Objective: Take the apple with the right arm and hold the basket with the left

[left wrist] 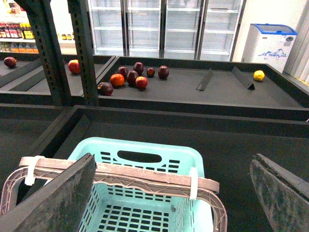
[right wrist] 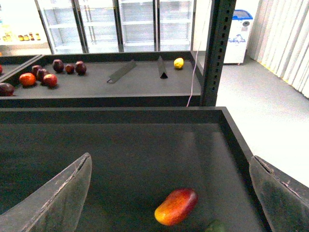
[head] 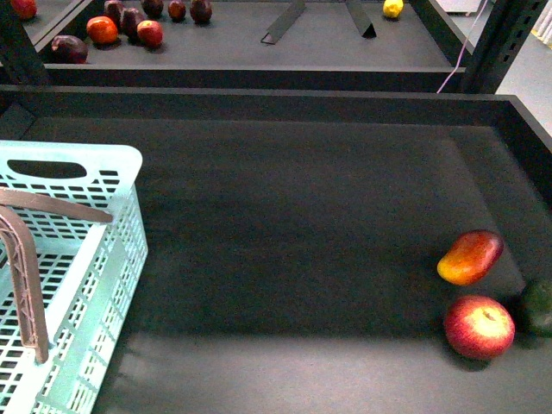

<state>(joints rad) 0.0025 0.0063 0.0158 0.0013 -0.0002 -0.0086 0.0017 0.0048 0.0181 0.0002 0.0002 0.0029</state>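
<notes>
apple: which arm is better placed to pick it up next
Right. The apple lies at the tray's right side beside the mango, and the open right gripper is aimed at that mango. The open left gripper hangs over the basket's handle at the left.

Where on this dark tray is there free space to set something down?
The whole middle of the tray is bare, from the basket on the left across to the fruit, and back to the far wall. The near right corner is crowded: mango, apple and green fruit cluster there.
</notes>
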